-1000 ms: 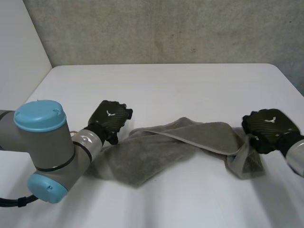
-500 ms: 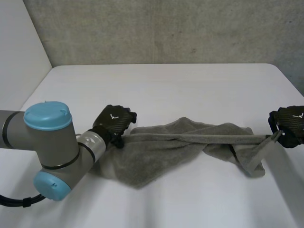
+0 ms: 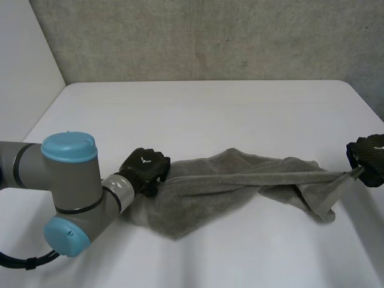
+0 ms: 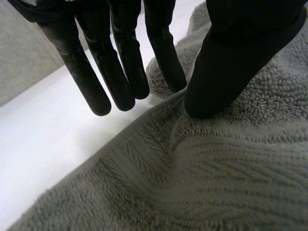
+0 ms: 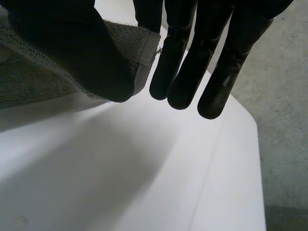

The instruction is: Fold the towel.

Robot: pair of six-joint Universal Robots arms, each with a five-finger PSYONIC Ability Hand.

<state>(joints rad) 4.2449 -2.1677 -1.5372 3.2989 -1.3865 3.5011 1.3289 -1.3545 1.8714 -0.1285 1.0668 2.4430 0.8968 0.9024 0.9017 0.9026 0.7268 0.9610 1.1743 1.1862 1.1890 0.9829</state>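
A grey towel point(image 3: 204, 192) lies crumpled across the middle of the white table point(image 3: 198, 114); one edge is pulled into a taut band toward the right. My left hand point(image 3: 144, 169) sits at the towel's left end. In the left wrist view its thumb point(image 4: 231, 62) presses on the towel point(image 4: 216, 173), while the straight fingers point(image 4: 120, 62) reach the cloth's edge over bare table. My right hand point(image 3: 369, 157) is at the table's right edge, lifted a little. It pinches a hemmed corner of the towel point(image 5: 137, 45) between thumb point(image 5: 72, 48) and straight fingers point(image 5: 187, 72).
My left arm point(image 3: 66, 192), with its light-blue caps, lies over the table's front left. A concrete wall point(image 3: 210, 36) stands behind the table. Bare table surface lies beyond the towel and in front of it.
My right hand has carried the towel corner rightward to the table's edge, stretching that edge taut. My left hand has slid slightly toward me at the towel's left end, its thumb and fingers closing in.
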